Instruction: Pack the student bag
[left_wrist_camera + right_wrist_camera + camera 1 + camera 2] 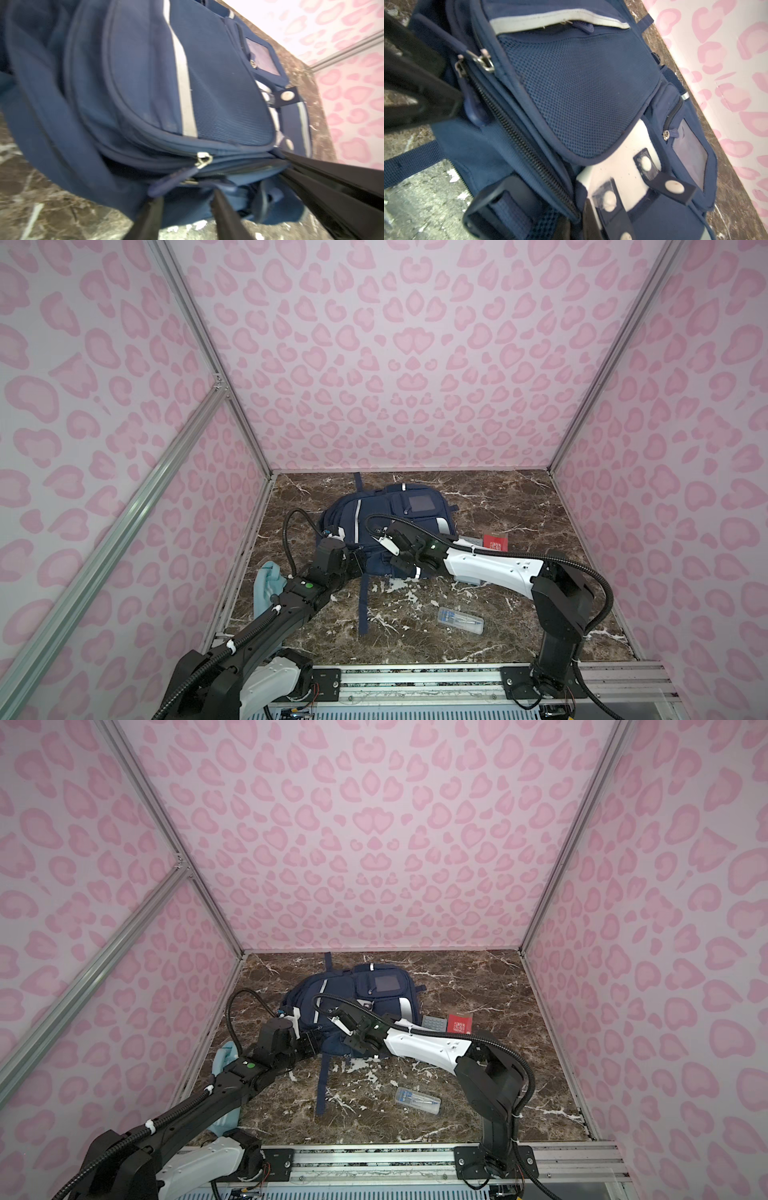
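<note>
The student bag (399, 522) (365, 994) is a navy backpack with white stripes, lying flat on the marble floor in both top views. Both grippers meet at its near edge. My left gripper (187, 207) (358, 563) is open, its fingers (153, 218) apart against the fabric just below a zipper pull (166, 185). My right gripper (578, 224) (397, 562) is shut, pinching the bag's edge where the zipper line (529, 149) ends. The bag (581, 93) fills the right wrist view, and its main zipper looks closed there.
A clear plastic case (461, 620) lies on the floor in front of the bag. A red booklet (495, 542) and a grey keypad-like item (433, 1023) sit to its right. A light blue cloth (270, 585) lies by the left wall. A long bag strap (363, 601) trails forward.
</note>
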Robot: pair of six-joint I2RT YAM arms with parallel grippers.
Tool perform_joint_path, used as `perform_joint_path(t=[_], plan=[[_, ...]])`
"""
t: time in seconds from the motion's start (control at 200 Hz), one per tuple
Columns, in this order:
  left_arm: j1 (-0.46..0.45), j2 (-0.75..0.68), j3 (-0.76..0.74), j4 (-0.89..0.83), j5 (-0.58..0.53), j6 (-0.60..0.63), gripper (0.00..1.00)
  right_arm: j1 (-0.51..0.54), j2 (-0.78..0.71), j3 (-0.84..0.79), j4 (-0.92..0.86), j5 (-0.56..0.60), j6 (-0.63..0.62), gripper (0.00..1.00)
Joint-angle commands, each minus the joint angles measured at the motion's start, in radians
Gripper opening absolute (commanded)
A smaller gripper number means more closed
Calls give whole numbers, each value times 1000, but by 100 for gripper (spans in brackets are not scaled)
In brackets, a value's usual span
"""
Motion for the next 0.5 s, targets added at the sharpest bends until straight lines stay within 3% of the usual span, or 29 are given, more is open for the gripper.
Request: perform_joint_path(t=[0.0, 0.29, 0.46, 0.495], plan=[[1, 13, 6, 40, 47, -35, 49, 4, 6, -11, 57, -4, 31, 0], [1, 167, 11, 154, 124, -117, 53, 20, 6, -26, 74, -8, 48, 0], [1, 218, 59, 66, 63, -101, 54, 24, 13, -35, 75, -3, 48, 0], [1, 222, 60, 56, 54, -105, 59, 25, 12, -39, 79, -4, 51, 0]])
